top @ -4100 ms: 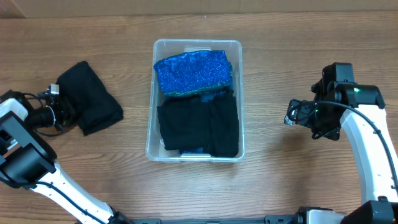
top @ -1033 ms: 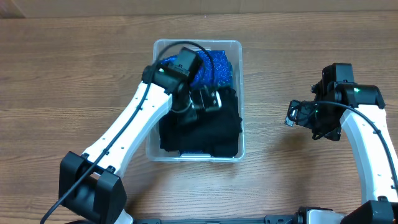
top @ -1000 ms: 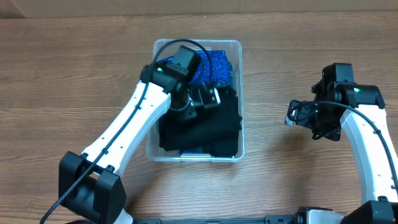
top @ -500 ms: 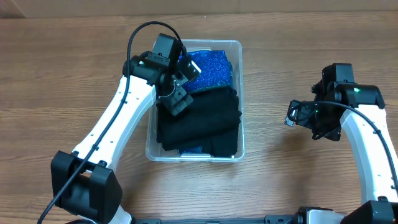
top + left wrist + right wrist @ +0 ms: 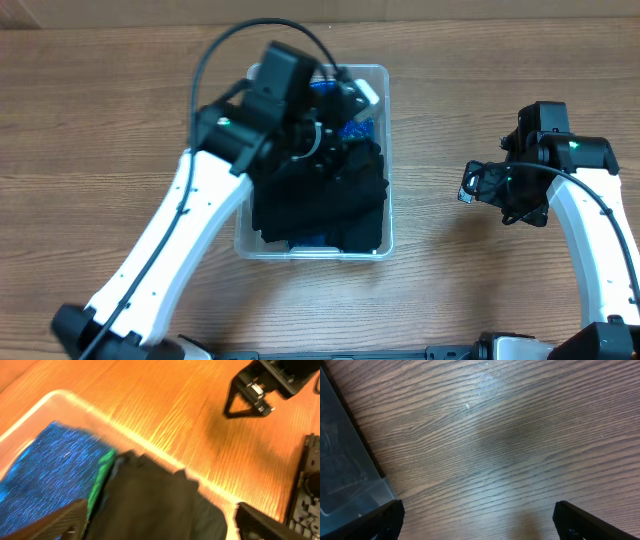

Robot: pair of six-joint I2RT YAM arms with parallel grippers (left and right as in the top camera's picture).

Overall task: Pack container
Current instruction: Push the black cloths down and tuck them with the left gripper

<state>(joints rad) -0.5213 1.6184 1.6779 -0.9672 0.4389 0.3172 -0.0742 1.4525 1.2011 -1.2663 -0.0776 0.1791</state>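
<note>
Container (image 5: 310, 256) below spread left fingers (image 5: 62, 521)

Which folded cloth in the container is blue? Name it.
The glittery cloth at the far end of the container; black cloth fills the rest.

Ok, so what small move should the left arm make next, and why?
Probably lower the left gripper to the cloths in the container. Its jaws stand wide open with nothing between them, and the black cloth lies inside the bin beside the blue cloth, but there still seems to be work for it to do down there.
</note>
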